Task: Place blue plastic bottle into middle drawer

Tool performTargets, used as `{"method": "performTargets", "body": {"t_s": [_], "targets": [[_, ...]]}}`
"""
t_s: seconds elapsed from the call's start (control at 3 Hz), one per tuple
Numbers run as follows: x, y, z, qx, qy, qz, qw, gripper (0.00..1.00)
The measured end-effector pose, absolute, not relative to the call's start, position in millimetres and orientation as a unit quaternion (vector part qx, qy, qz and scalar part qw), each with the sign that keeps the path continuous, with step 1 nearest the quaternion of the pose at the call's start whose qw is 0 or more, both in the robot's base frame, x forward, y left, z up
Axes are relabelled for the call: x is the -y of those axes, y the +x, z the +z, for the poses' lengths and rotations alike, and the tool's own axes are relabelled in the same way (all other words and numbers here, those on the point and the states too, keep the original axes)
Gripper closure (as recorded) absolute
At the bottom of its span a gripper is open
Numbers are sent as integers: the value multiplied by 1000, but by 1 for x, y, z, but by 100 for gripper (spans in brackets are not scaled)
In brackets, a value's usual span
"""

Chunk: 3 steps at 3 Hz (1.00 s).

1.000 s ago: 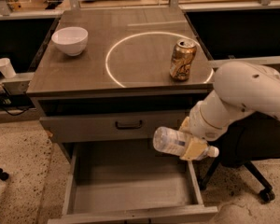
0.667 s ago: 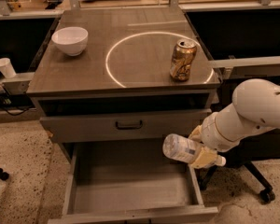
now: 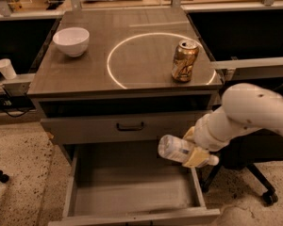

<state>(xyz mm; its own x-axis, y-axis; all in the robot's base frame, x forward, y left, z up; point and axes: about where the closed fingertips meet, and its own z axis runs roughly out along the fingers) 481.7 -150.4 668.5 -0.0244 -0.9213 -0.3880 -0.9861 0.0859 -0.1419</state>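
While the white arm [image 3: 247,114] is reaching in from the right edge of the frame, its gripper [image 3: 192,149] is sitting right of centre in the lower half, just below the closed drawer front [image 3: 85,128] with the black handle [image 3: 129,125]. Its tan fingers [image 3: 198,157] are clamping the blue plastic bottle [image 3: 173,148] from above and below, gripping it at its right end. The bottle is lying nearly level, its free end pointing left and tilting slightly upward. It is hanging in the air over the right rear part of the middle drawer [image 3: 132,189], close to the right side wall and not resting on the floor of the drawer. The drawer is standing pulled out toward the bottom of the frame, showing a bare grey floor and low side walls.

Higher up, the cabinet top [image 3: 85,72] is filling the upper middle of the frame. A gold can [image 3: 184,60] is standing upright on it at the right, inside a white ring [image 3: 114,55] marked on the surface. A white bowl [image 3: 71,41] is sitting at the upper left, outside the ring. A paper cup [image 3: 6,68] is showing at the far left edge, and a chair base [image 3: 262,187] is showing at the lower right, on the speckled ground [image 3: 23,164].
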Motion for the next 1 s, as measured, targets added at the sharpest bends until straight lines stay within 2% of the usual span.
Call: {"method": "performTargets", "body": {"t_s": [0.67, 1.0], "targets": [[79, 546, 525, -722, -660, 79, 192, 100], [53, 573, 466, -729, -644, 82, 215, 100]]}}
